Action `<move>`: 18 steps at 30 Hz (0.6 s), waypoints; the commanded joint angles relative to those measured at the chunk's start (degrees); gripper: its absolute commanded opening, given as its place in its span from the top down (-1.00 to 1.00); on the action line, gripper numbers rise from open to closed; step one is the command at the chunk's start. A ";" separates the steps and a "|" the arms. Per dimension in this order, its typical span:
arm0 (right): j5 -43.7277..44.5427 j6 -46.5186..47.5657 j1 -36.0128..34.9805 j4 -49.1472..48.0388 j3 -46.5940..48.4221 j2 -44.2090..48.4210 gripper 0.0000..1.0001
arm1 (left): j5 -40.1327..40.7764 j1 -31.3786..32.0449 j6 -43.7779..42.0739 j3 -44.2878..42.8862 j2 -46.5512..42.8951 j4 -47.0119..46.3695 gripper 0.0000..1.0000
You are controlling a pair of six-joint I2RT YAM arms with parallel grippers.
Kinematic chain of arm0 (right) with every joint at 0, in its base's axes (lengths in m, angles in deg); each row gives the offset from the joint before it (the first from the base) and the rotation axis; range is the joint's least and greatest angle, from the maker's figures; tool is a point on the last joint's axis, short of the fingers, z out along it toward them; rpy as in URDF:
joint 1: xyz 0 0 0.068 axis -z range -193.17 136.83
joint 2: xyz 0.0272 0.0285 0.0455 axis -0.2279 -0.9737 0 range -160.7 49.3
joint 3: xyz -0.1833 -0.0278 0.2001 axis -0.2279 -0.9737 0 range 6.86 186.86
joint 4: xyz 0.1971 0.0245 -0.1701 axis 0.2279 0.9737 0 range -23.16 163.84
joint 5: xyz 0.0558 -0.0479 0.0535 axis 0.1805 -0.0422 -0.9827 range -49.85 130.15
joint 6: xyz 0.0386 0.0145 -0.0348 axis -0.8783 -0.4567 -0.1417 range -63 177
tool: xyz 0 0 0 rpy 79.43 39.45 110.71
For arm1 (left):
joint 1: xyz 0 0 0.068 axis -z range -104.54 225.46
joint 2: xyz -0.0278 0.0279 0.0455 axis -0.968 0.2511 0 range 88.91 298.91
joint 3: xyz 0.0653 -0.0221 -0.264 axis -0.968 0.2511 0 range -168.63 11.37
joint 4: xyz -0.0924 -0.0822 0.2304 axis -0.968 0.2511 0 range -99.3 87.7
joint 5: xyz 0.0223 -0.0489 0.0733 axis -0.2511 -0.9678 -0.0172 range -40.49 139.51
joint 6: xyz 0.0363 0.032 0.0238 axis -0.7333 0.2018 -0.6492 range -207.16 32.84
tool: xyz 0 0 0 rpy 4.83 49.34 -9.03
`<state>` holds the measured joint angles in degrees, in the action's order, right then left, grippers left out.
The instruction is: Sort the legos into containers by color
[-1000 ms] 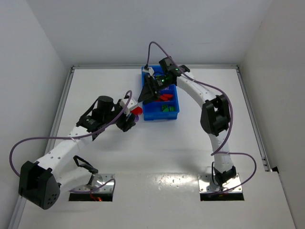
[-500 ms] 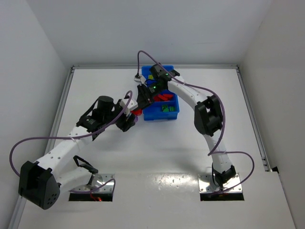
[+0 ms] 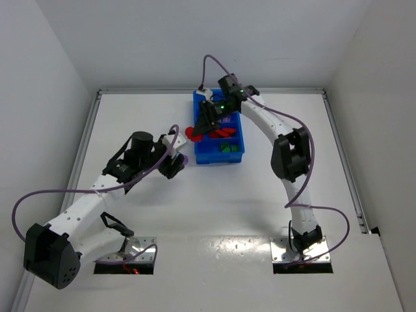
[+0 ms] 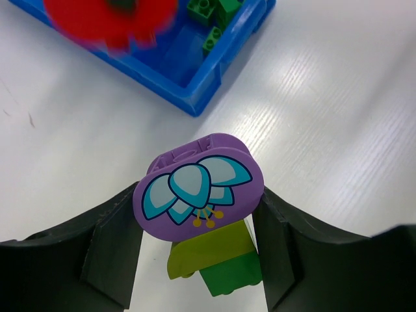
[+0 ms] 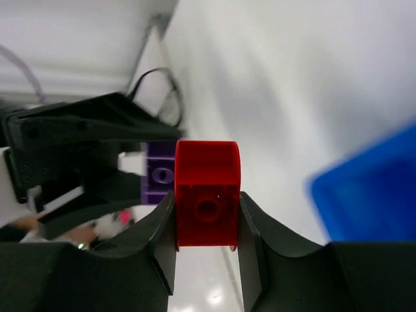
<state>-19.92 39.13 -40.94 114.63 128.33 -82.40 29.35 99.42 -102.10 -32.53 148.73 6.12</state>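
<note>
My left gripper (image 4: 196,250) is shut on a cluster of legos: a purple lego (image 4: 198,188) with a flower print on top, a yellow-green one (image 4: 208,250) and a green one (image 4: 235,278) under it. In the top view that left gripper (image 3: 177,161) hangs left of the blue tray (image 3: 220,158). My right gripper (image 5: 207,214) is shut on a red lego (image 5: 207,195). The top view has the right gripper (image 3: 196,132) holding the red lego (image 3: 192,133) at the tray's left wall. The containers hold red legos (image 3: 225,132) and green legos (image 3: 227,148).
The tray stands at the back middle of the white table, its near corner (image 4: 195,104) just ahead of the left gripper. White walls close in the table on three sides. Purple cables loop off both arms.
The right gripper came down to the cluster in the left gripper, shut on the red lego and drew it off toward the tray. The left gripper kept still with the rest.
</note>
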 commanded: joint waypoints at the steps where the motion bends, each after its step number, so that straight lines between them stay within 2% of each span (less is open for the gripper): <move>1: 6.89 5.11 5.97 0.54 1.93 3.29 1.00 | -1.37 0.29 0.26 0.57 -1.63 1.19 0.43; 4: 10.41 6.97 7.63 1.08 1.93 3.29 1.00 | -1.37 0.29 0.26 0.57 -1.63 1.19 0.43; 8: 18.83 13.28 8.17 1.08 1.93 3.29 1.00 | -1.37 0.29 0.26 0.57 -1.63 1.19 0.43; 11: 26.65 21.53 7.65 1.08 0.10 3.29 1.00 | -1.37 0.29 0.26 0.57 -1.63 1.19 0.43; 14: 29.65 24.72 7.11 -0.06 -1.67 3.82 1.00 | -1.37 0.29 0.26 0.04 -1.10 1.19 0.43; 18: 34.31 25.25 6.59 -2.61 -2.91 3.12 0.64 | -1.37 0.29 0.26 -0.48 -0.57 1.19 0.43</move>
<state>8.75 60.60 -34.30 115.13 125.71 -82.36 29.17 99.42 -102.10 -32.25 148.46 8.27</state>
